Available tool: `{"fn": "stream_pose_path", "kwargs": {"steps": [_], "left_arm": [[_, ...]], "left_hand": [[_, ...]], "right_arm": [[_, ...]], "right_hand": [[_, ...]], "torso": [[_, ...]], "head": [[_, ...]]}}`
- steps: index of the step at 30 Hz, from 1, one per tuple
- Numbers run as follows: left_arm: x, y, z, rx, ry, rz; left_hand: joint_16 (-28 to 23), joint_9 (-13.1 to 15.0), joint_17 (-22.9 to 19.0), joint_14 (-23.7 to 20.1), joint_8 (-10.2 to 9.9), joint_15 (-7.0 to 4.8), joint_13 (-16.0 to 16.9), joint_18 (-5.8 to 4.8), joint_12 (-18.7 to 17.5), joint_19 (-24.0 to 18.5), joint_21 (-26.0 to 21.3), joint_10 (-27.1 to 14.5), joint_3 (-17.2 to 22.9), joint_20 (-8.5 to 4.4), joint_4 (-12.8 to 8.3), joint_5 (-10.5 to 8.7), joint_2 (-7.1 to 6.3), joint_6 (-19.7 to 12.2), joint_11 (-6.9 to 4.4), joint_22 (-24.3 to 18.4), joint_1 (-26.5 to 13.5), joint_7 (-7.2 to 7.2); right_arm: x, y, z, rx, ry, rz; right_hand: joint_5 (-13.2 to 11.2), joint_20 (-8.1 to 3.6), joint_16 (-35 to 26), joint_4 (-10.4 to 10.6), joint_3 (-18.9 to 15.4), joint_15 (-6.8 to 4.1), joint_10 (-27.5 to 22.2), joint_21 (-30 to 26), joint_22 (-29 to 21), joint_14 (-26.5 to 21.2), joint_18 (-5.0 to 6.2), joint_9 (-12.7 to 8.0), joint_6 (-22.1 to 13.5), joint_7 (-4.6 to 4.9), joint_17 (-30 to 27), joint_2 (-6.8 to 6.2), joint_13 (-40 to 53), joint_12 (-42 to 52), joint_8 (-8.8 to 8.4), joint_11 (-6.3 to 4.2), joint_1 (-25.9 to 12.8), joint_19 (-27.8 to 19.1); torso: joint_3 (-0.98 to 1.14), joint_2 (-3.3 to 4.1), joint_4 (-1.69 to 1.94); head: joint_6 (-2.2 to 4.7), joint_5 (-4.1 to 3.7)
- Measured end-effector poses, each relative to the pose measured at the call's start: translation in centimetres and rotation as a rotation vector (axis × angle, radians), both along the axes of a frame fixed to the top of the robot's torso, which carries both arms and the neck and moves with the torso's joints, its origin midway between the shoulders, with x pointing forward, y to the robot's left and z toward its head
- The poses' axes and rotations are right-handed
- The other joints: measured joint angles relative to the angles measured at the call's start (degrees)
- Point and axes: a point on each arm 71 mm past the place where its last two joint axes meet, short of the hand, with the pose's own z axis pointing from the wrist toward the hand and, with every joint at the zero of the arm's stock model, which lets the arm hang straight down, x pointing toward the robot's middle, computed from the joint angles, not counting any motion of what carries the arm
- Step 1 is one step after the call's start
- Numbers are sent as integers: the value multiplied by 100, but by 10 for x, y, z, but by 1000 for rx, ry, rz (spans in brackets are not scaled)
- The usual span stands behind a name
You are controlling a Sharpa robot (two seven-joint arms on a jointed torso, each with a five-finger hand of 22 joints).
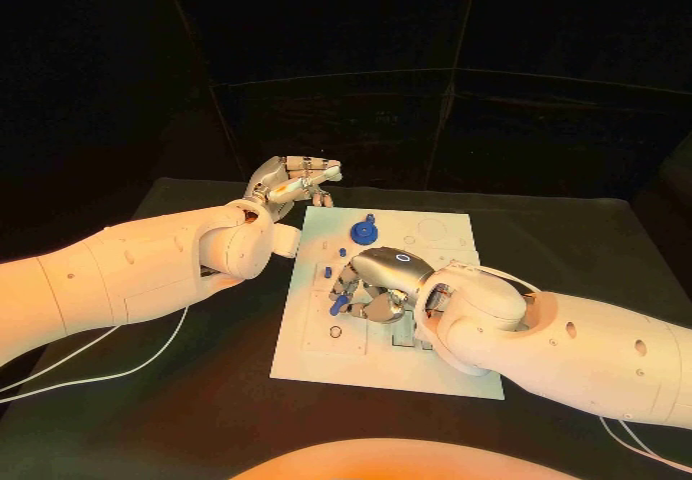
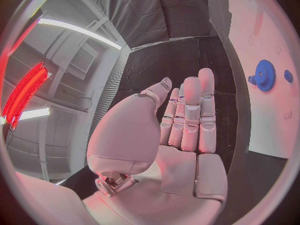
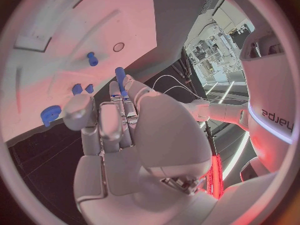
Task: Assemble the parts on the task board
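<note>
On the black counter [image 1: 173, 400] lies the task board [image 1: 447, 370], its gear [image 1: 366, 233] seated but small parts [image 1: 343, 270] loose. My right hand [image 1: 378, 285] pinches a blue peg [image 3: 120, 80]; my left hand [image 1: 289, 183] hovers released. Judging by this, most assembly remains.

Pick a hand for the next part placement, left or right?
Right. The right hand is already over the task board, fingers pinching a blue peg. The left hand is raised off the board's far corner, holding nothing.
</note>
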Motion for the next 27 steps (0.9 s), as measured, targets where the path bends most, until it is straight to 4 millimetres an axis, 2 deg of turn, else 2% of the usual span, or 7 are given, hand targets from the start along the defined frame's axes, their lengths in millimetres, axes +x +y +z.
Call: {"fn": "stream_pose_path", "kwargs": {"steps": [9,27], "left_arm": [[0,-2,0,-1,0,-4],[1,-3,0,-2,0,-5]], "left_hand": [[0,0,0,0,0,0,-1,0,0,0,0,0,0,0,0,0,0,0,0,0,0,0],[0,0,1,0,0,0,-1,0,0,0,0,0,0,0,0,0,0,0,0,1,0,0]], "right_arm": [[-4,10,-15,-39,24,38],[-4,12,-24,-124,32,70]], "right_hand": [[0,0,0,0,0,0,0,0,0,0,0,-13,0,1,0,0,-1,0,-17,0,0,0],[22,0,-1,-15,14,0,-1,-1,1,0,1,-9,-12,9,-15,-1,-3,-22,1,1,-1,0]], "torso": [[4,-4,-8],[4,-5,-9]], "head": [[-33,49],[-62,59]]}}
